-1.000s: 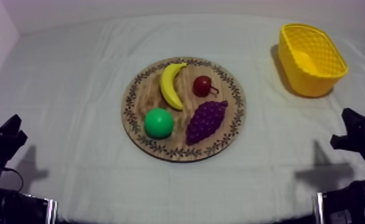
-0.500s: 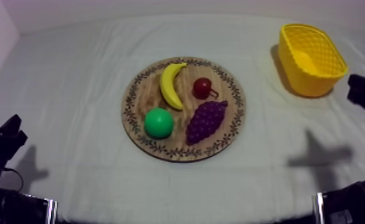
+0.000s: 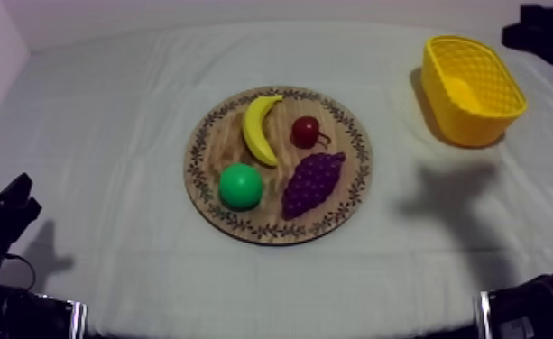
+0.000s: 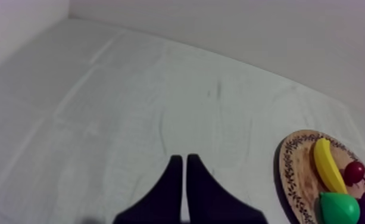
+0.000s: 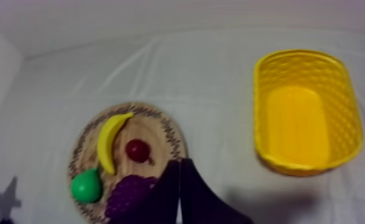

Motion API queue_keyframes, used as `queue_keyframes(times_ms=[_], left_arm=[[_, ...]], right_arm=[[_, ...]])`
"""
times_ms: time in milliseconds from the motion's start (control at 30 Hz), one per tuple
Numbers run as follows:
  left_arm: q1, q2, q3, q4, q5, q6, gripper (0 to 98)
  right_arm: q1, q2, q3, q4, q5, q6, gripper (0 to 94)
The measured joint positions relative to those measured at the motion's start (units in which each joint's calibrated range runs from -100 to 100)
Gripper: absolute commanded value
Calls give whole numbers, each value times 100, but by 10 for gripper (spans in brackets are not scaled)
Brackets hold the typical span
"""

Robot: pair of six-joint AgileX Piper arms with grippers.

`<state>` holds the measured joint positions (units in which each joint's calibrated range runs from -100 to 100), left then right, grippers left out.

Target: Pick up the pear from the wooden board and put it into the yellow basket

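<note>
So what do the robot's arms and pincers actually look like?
All black. The left pincer and right pincer each have two smooth fingers tapering from a broad base to narrow tips. From above, the left arm and right arm look dark, blocky and angular.

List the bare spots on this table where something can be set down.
Bare cloth lies between the wooden board and the yellow basket, and wider between the board and the left hand. Crowded: the board, where banana, pear, grapes and small red fruit sit close.
</note>
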<state>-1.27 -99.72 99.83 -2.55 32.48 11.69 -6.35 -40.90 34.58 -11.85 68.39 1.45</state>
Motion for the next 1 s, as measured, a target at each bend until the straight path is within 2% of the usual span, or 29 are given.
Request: queue_keyframes(times_ms=[167, 267, 500, 800, 900, 933, 1000], left_arm=[[0, 0, 0, 0, 0, 0, 1], [0, 0, 0, 0, 0, 0, 1], [0, 0, 0, 0, 0, 0, 1], [0, 0, 0, 0, 0, 0, 1], [0, 0, 0, 0, 0, 0, 1], [0, 0, 0, 0, 0, 0, 1], [0, 0, 0, 0, 0, 0, 1]], right_arm=[[-430, 849, -959, -115, 837, -145, 6], [-739, 1235, -1288, -113, 1071, -259, 6], [-1438, 2084, -1430, -72, 1218, -409, 6], [-2043, 3239, -1822, -212, 1227, -426, 13], [-2143, 3717, -2053, -263, 1219, -467, 96], [-2172, 3875, -2140, -270, 1219, -487, 153], [-2222, 4141, -2302, -270, 1210, -535, 336]])
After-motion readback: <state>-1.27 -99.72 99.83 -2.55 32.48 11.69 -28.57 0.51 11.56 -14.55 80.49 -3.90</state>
